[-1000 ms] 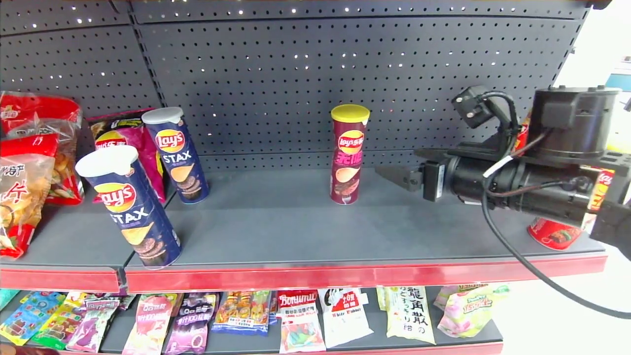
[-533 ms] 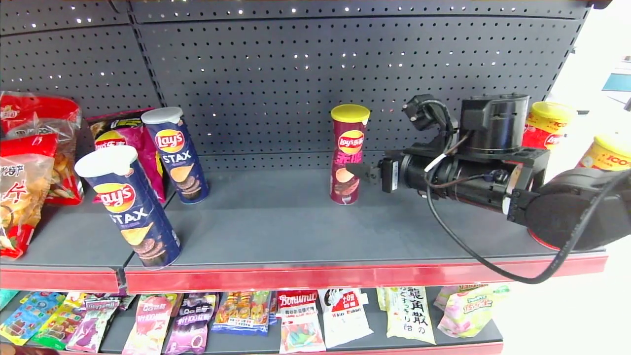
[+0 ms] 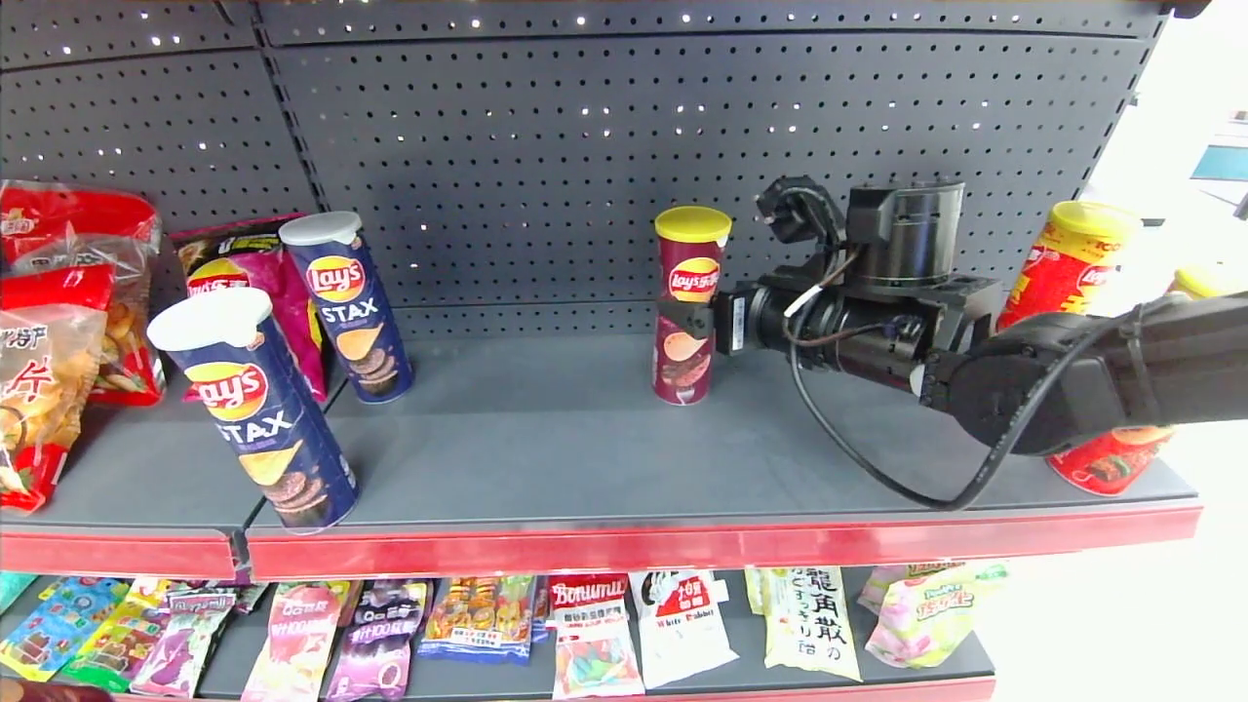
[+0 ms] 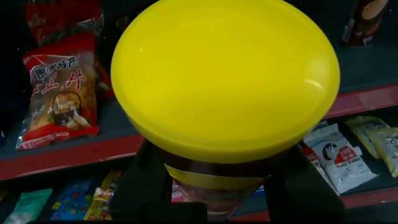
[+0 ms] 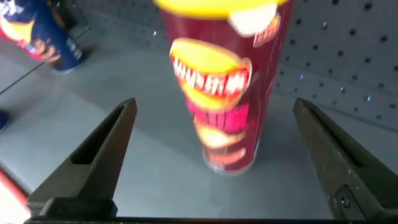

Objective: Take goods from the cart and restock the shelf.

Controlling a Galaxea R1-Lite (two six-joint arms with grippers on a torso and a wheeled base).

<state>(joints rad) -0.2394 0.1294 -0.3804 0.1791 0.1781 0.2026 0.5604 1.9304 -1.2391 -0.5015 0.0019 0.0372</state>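
A maroon chip can with a yellow lid stands upright at the back middle of the grey shelf. My right gripper reaches in from the right at the can's mid height. In the right wrist view the right gripper is open, its fingers spread wide to either side of the maroon can, which stands just beyond the tips. My left gripper is shut on another can, its yellow lid facing the left wrist camera.
Two blue cans lean at the shelf's left beside snack bags. Red cans with yellow lids stand at the right end behind my arm. Small snack packets line the lower shelf.
My right arm has swung left along the shelf, bringing its open gripper from well right of the maroon can up to the can. The can has not moved.
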